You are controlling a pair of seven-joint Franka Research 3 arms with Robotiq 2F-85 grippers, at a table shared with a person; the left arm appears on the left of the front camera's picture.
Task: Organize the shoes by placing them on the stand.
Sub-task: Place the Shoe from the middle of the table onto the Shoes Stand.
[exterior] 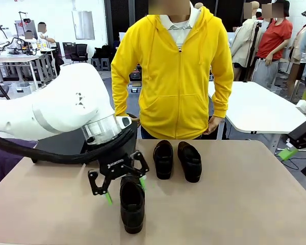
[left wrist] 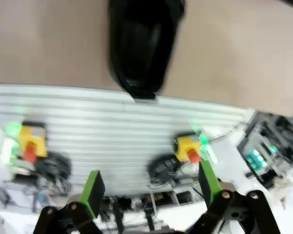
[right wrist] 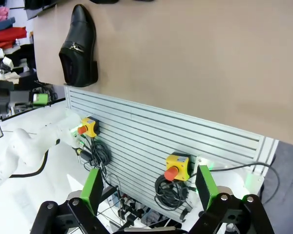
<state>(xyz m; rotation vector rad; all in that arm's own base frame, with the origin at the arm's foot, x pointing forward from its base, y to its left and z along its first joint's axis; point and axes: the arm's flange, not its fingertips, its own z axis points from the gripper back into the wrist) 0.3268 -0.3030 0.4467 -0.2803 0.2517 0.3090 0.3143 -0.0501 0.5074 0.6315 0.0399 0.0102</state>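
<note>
Front view, lower left: the left arm covers most of a black flat shape (exterior: pixel 53 144) lying behind it on the surface (exterior: pixel 245 204); whether that is the stand I cannot tell. Just right of it, the left end effector (exterior: pixel 125 190) hangs with its fingers spread over the far end of the nearest shoe (exterior: pixel 131 206); touching or not is hard to judge. Two more shoes (exterior: pixel 163 159) (exterior: pixel 189 161) sit side by side at centre, heels toward the camera, in front of a person in a yellow hoodie (exterior: pixel 176 76).

Left wrist view: the same near shoe (left wrist: pixel 141 44) is blurred at top centre, its upper end cut by the frame. The green pads (left wrist: pixel 93 192) at the bottom stand wide apart with nothing between them.

Right wrist view: one shoe (right wrist: pixel 79 46) lies in the upper left near the surface's edge. The right end effector (right wrist: pixel 149 187) is spread and empty at the bottom.
</note>
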